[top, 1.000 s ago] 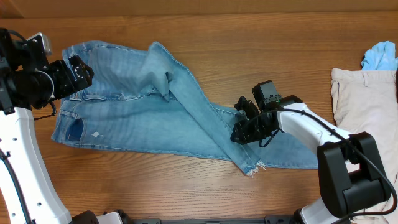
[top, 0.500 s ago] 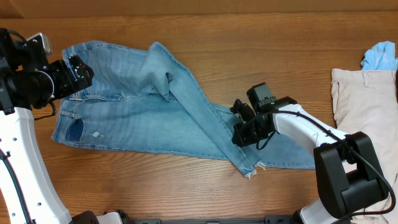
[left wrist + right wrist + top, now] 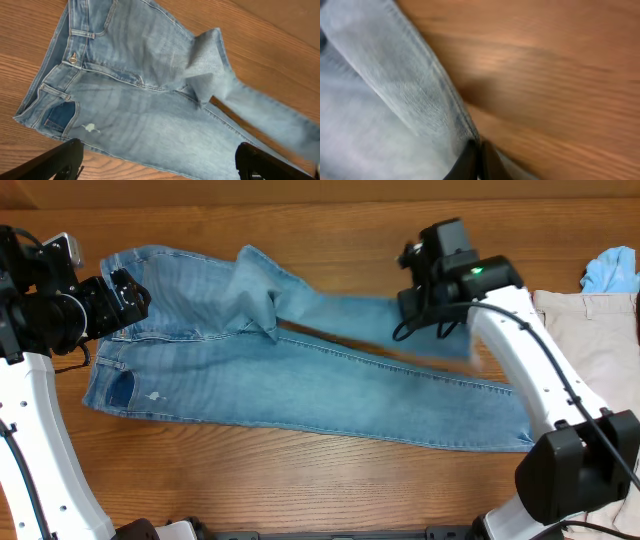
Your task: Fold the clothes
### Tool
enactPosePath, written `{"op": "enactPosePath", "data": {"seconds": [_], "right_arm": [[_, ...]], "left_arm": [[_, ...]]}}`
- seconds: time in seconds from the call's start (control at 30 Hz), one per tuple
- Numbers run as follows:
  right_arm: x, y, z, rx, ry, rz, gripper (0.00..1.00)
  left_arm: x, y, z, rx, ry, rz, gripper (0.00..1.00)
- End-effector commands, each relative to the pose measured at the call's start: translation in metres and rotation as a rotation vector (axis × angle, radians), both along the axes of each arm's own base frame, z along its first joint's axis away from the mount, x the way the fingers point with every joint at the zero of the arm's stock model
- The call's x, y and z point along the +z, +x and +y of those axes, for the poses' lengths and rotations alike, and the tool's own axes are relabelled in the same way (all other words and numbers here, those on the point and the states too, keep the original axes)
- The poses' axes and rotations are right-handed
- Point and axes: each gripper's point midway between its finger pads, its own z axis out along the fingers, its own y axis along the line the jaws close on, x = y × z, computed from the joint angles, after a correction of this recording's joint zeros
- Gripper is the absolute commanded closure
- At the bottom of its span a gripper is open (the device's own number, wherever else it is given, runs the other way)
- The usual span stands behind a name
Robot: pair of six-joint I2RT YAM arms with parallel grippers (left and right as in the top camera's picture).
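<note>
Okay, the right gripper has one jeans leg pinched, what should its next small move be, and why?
Probably draw the right gripper farther right and lower it, laying the held leg straight beside the other leg. The held leg hangs lifted and bunched near the crotch, while the other already lies flat on the table.

1. One wooden table (image 3: 330, 490), the only work surface I can see.
2. Two robot arms, white with black joints: the left arm (image 3: 28, 410) and the right arm (image 3: 525, 360).
3. Two grippers, one on each arm: the left gripper (image 3: 128, 292) and the right gripper (image 3: 479, 157), each with two fingers.
4. One pair of light blue jeans (image 3: 300, 385), with two legs and one metal button (image 3: 73, 59) on the waistband.
5. One pair of cream trousers (image 3: 585, 345).
6. One small bright blue cloth (image 3: 612, 270).
</note>
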Motion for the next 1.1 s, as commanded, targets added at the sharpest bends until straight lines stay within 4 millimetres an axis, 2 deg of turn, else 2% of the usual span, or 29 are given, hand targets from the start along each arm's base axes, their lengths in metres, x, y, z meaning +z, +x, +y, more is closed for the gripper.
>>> {"op": "enactPosePath", "data": {"seconds": [0.0,0.1,0.23,0.37,0.47,0.5,0.57,0.63,0.7,0.77,0.8,0.83,0.9,0.93,1.07], "right_arm": [[0.022,0.034,-0.032,-0.044,-0.022,-0.133,0.96],[0.018,0.073,-0.056,-0.063,-0.057,-0.237,0.96],[-0.005,0.118,-0.107,-0.170,-0.142,-0.326,0.96],[-0.028,0.157,-0.148,-0.251,-0.148,-0.420,0.96],[-0.029,0.189,-0.159,-0.276,-0.138,-0.551,0.96],[-0.024,0.198,-0.160,-0.279,-0.134,-0.601,0.71],[-0.010,0.209,-0.161,-0.286,-0.129,-0.681,0.42],[0.014,0.213,-0.164,-0.297,-0.124,-0.733,0.13],[0.033,0.206,-0.164,-0.296,-0.125,-0.719,0.10],[0.032,0.192,-0.162,-0.291,-0.124,-0.639,0.14],[0.024,0.185,-0.158,-0.275,-0.114,-0.593,0.22],[0.013,0.178,-0.152,-0.250,-0.089,-0.540,0.47],[-0.012,0.167,-0.137,-0.193,-0.014,-0.445,0.85],[-0.023,0.167,-0.133,-0.177,0.011,-0.422,0.95],[-0.061,0.174,-0.132,-0.175,0.014,-0.382,0.96]], "left_arm": [[0.003,0.002,-0.001,-0.007,-0.007,-0.013,0.00],[0.003,0.002,-0.001,-0.007,-0.007,-0.013,0.00],[0.003,0.002,-0.001,-0.007,-0.007,-0.013,0.00],[0.003,0.002,-0.001,-0.007,-0.007,-0.013,0.00],[0.003,0.002,-0.001,-0.007,-0.007,-0.013,0.00],[0.003,0.002,-0.001,-0.007,-0.007,-0.013,0.00],[0.003,0.002,-0.001,-0.007,-0.007,-0.013,0.00],[0.003,0.002,-0.001,-0.007,-0.007,-0.013,0.00],[0.003,0.002,-0.001,-0.007,-0.007,-0.013,0.00],[0.003,0.002,-0.001,-0.007,-0.007,-0.013,0.00],[0.003,0.002,-0.001,-0.007,-0.007,-0.013,0.00],[0.003,0.002,-0.001,-0.007,-0.007,-0.013,0.00],[0.003,0.002,-0.001,-0.007,-0.007,-0.013,0.00],[0.003,0.002,-0.001,-0.007,-0.007,-0.013,0.00],[0.003,0.002,-0.001,-0.007,-0.007,-0.013,0.00]]}}
